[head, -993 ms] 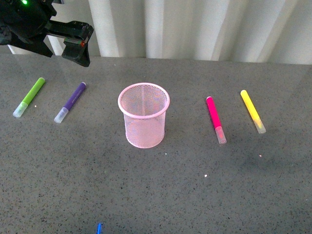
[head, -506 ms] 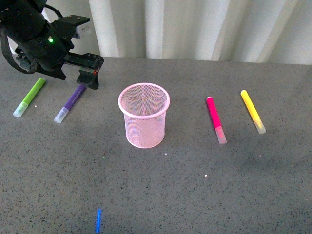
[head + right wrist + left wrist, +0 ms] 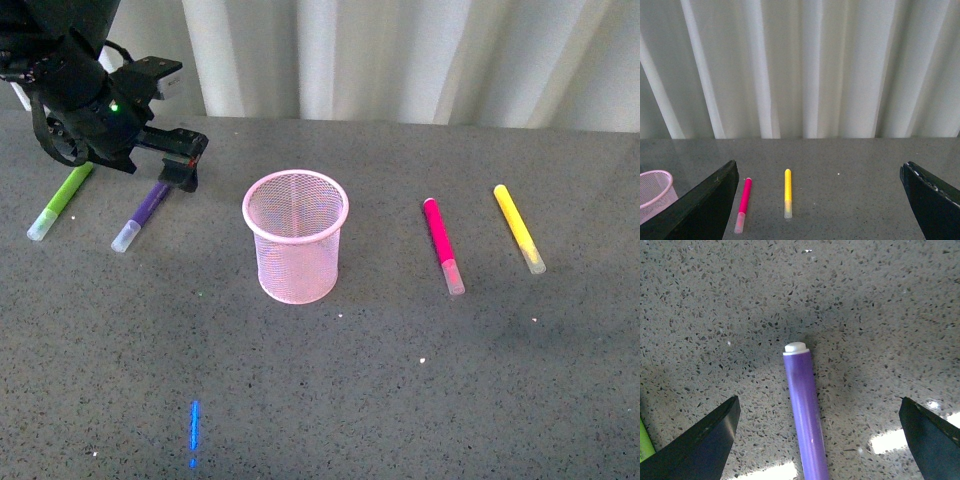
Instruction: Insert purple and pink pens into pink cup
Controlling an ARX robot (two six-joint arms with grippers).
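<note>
The pink mesh cup [image 3: 295, 235] stands upright mid-table. The purple pen [image 3: 142, 214] lies flat to its left, clear cap nearest me. My left gripper [image 3: 180, 162] is open and hangs over the pen's far end; in the left wrist view the purple pen [image 3: 805, 410] lies between the spread jaws, untouched. The pink pen [image 3: 441, 243] lies flat right of the cup and also shows in the right wrist view [image 3: 744, 201], as does the cup's rim [image 3: 654, 186]. My right gripper [image 3: 820, 200] is open and empty, and out of the front view.
A lime-green marker [image 3: 60, 200] lies left of the purple pen; its edge shows in the left wrist view [image 3: 644, 442]. A yellow marker [image 3: 519, 228] lies right of the pink pen, also in the right wrist view [image 3: 787, 199]. White curtains [image 3: 420, 55] back the grey table.
My left arm has come down from the far left corner onto the far end of the purple pen. The pens and cup have not moved.
</note>
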